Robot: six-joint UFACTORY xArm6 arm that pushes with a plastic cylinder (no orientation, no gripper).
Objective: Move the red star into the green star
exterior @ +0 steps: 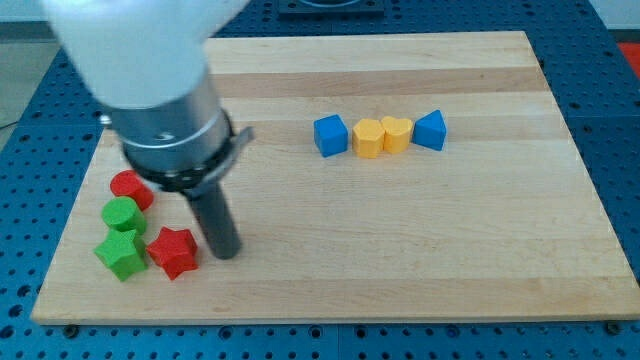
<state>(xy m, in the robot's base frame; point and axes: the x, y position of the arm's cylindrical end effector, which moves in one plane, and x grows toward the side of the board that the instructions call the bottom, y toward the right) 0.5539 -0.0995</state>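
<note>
The red star (173,250) lies near the board's lower left corner, touching or nearly touching the green star (120,253) on its left. My tip (226,252) rests on the board just right of the red star, very close to it. A green round block (122,214) sits just above the green star, and a red round block (130,188) sits above that, partly hidden by the arm.
A row of blocks lies at the upper middle: a blue cube (330,135), a yellow hexagon-like block (368,137), a yellow heart (397,133) and a blue triangle-like block (430,130). The wooden board (420,250) has its bottom edge close below the stars.
</note>
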